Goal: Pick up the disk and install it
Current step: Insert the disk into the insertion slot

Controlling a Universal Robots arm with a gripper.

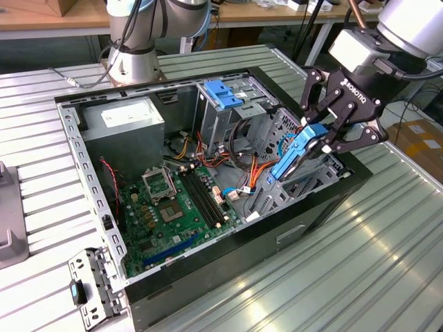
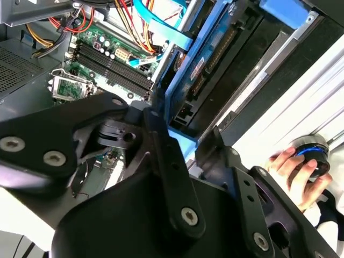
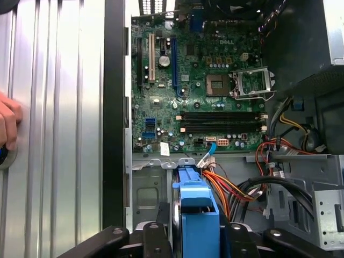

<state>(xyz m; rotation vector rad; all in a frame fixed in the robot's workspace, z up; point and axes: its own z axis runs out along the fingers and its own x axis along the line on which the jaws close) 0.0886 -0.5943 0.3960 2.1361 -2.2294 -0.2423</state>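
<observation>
The gripper (image 1: 320, 138) stood at the right of the exterior view, above the open computer case (image 1: 208, 277), its black fingers (image 1: 309, 93) pinched on the blue-framed disk (image 1: 296, 155). The disk hung tilted, its lower end reaching down among the grey metal drive bays (image 1: 277, 194) at the case's right side, beside the orange cables (image 1: 257, 169). In the first wrist view the disk's blue frame (image 3: 198, 207) appeared at lower centre between the finger links, with the green motherboard (image 3: 199, 91) above it. In the second wrist view the disk (image 2: 207, 70) ran diagonally through the upper centre, and a person's hand (image 2: 293, 172) rested at the lower right. A second blue bracket (image 1: 223, 93) topped the tall cage at upper centre of the exterior view.
</observation>
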